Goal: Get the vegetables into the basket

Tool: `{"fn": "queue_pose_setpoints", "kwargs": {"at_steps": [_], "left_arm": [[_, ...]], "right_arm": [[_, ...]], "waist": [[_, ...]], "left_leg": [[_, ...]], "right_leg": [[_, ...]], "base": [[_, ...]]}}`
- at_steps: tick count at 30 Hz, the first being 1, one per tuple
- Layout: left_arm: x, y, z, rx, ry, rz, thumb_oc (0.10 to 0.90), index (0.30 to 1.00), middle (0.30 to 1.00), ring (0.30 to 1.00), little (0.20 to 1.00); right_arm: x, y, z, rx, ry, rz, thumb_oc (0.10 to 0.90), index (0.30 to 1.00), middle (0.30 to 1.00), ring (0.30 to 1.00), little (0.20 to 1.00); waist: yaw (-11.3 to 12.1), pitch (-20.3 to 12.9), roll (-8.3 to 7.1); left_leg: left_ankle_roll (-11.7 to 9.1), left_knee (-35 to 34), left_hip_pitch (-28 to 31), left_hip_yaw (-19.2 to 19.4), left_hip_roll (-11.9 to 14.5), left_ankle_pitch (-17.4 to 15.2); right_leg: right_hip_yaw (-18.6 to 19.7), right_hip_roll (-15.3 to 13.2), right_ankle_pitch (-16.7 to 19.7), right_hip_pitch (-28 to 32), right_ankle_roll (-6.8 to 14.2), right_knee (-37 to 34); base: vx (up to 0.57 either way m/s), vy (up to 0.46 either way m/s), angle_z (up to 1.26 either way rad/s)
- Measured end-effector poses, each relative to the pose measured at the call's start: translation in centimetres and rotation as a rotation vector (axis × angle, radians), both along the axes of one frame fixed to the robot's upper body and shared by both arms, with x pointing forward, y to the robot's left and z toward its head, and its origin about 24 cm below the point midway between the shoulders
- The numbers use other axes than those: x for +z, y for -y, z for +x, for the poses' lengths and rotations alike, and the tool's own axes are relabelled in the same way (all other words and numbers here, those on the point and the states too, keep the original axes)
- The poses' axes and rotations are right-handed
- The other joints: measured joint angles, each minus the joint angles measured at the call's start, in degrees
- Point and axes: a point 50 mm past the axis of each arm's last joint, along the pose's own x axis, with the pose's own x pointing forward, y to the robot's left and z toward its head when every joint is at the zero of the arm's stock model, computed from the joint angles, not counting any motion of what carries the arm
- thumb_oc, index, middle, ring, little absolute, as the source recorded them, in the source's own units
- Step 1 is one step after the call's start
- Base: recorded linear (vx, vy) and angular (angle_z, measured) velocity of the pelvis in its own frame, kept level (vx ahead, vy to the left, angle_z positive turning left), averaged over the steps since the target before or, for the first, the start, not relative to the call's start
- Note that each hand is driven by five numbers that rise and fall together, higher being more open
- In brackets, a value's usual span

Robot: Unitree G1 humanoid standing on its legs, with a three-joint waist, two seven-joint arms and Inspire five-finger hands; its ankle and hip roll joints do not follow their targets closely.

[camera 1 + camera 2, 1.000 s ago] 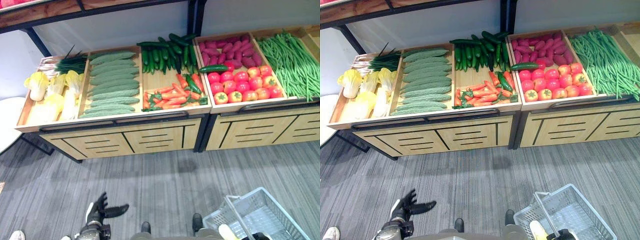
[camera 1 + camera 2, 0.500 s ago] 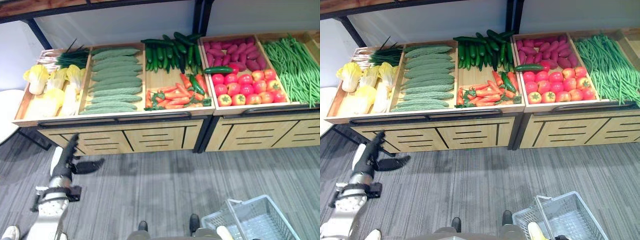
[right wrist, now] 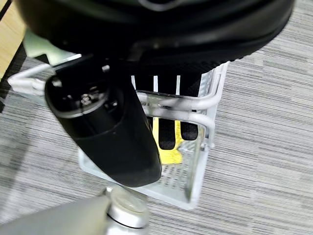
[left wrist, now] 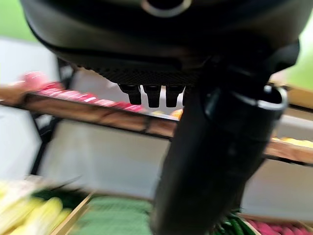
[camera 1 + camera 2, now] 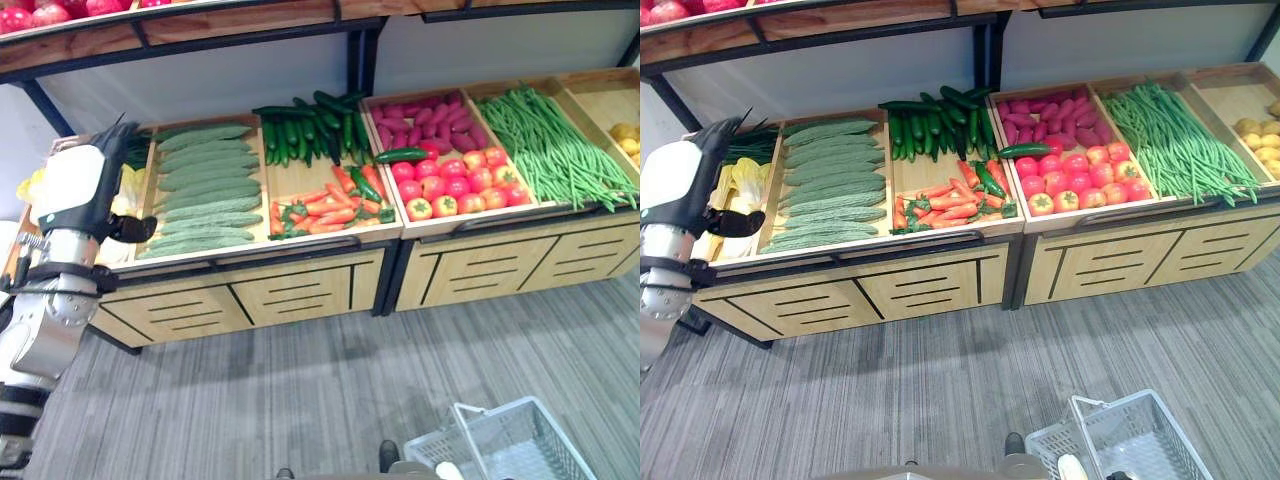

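**Left hand raised at the stand's left end**

The left hand [image 5: 75,185] hangs empty over the cabbage bin [image 5: 735,190], fingers straight. The right hand [image 3: 146,117] curls round the handle [image 3: 195,105] of the plastic basket [image 5: 1135,445], low above open grey floor [image 5: 300,390]. Vegetables fill the wooden display stand [image 5: 300,290].

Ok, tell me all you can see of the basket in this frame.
The basket is a pale grey shopping basket of open mesh, plastic by its look, with a light handle bar across its top. It hangs low at the robot's right side over the grey striped floor, away from the produce stand. In the right wrist view the right hand is curled round the handle, and something yellow lies on the basket's bottom; what it is cannot be told.
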Motion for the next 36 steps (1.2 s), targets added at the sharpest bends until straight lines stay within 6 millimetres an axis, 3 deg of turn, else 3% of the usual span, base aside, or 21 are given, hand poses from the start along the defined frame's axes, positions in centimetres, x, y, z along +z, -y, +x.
{"fn": "queue_pose_setpoints", "kwargs": {"at_steps": [3,5,9,15,25,27,28,29,31,36], "left_arm": [[-0.1,1.1,1.3,-0.023,-0.028,0.132,0.900,1.000,1.000,1.000,1.000],[-0.7,1.9,2.9,-0.033,-0.080,0.211,0.900,1.000,1.000,1.000,1.000],[-1.9,1.6,4.4,0.012,-0.153,0.306,0.900,1.000,1.000,1.000,1.000],[-2.4,1.8,5.7,0.038,-0.185,0.361,0.900,1.000,1.000,1.000,1.000],[1.2,0.4,7.4,0.161,-0.105,0.400,0.900,1.000,1.000,1.000,1.000],[2.8,0.0,7.8,0.202,-0.074,0.399,0.900,1.000,1.000,1.000,1.000],[4.5,0.2,8.3,0.218,-0.044,0.418,0.900,1.000,1.000,1.000,1.000],[4.5,0.2,8.3,0.219,-0.043,0.418,0.900,1.000,1.000,1.000,1.000],[7.1,-0.1,8.6,0.263,0.009,0.453,0.900,1.000,1.000,1.000,1.000],[7.4,-0.5,8.6,0.284,0.018,0.437,0.900,1.000,1.000,1.000,1.000]], "right_arm": [[0.0,0.1,0.2,0.006,0.007,-0.005,0.400,0.300,0.300,0.300,0.300],[0.1,0.1,0.4,0.007,0.018,-0.009,0.400,0.300,0.300,0.300,0.300],[0.2,0.3,1.2,0.017,0.043,-0.016,0.400,0.300,0.300,0.300,0.300],[0.3,0.3,1.5,0.022,0.057,-0.020,0.400,0.300,0.300,0.300,0.300],[0.6,-0.2,4.8,0.086,0.126,-0.024,0.400,0.300,0.300,0.300,0.300],[0.8,-0.5,6.2,0.110,0.162,-0.024,0.400,0.300,0.300,0.300,0.300],[1.0,-0.8,7.1,0.129,0.192,-0.025,0.400,0.300,0.300,0.300,0.300],[1.0,-0.8,7.2,0.130,0.192,-0.025,0.400,0.300,0.300,0.300,0.300],[1.3,-1.5,9.0,0.185,0.244,-0.017,0.400,0.300,0.300,0.300,0.300],[1.7,-2.1,10.7,0.222,0.291,-0.014,0.400,0.300,0.300,0.300,0.300]], "waist": [[-2.3,-0.2,0.47],[-2.3,-0.4,0.77],[-4.9,-0.4,1.18],[-6.3,0.5,1.54],[-7.8,3.1,0.31],[-8.1,3.7,-0.37],[-8.0,3.9,-0.57],[-8.0,3.9,-0.57],[-8.1,4.6,-1.41],[-8.6,5.0,-1.48]], "left_leg": [[0.0,0.0,-0.3,1.5,-0.1,0.0],[0.0,0.1,-0.8,2.1,-0.2,0.0],[0.2,0.1,-3.2,3.7,-0.7,0.3],[0.3,0.2,-5.5,5.7,-0.8,0.4],[0.3,0.3,-12.0,8.1,-1.1,1.0],[0.3,0.3,-13.8,8.8,-1.2,1.1],[0.3,0.3,-16.2,9.0,-1.2,1.3],[0.3,0.3,-16.2,9.0,-1.2,1.3],[0.3,0.3,-18.9,9.3,-1.3,1.7],[0.3,0.3,-20.7,10.3,-1.2,1.7]], "right_leg": [[1.2,0.1,0.4,-1.4,0.1,0.0],[1.8,0.0,0.8,-2.1,0.1,0.0],[3.6,-0.1,1.8,-5.6,0.2,0.0],[5.4,0.3,2.6,-9.0,0.2,0.0],[7.9,0.5,4.7,-16.9,-0.4,0.3],[8.5,0.5,5.2,-19.2,-0.4,0.4],[8.8,0.5,5.5,-21.6,-0.4,0.4],[8.8,0.5,5.6,-21.6,-0.4,0.4],[9.3,0.7,6.1,-24.7,-0.4,0.4],[10.2,0.8,6.2,-27.0,-0.4,0.4]], "base": [[0.00,0.016,-0.20],[-0.03,0.022,-0.24],[-0.04,0.011,-0.24],[-0.03,0.002,-0.16],[-0.04,-0.001,-0.13],[-0.08,-0.011,-0.16],[-0.10,-0.016,-0.10],[-0.09,-0.006,-0.07],[-0.04,0.001,-0.07],[-0.02,0.007,-0.10]]}}
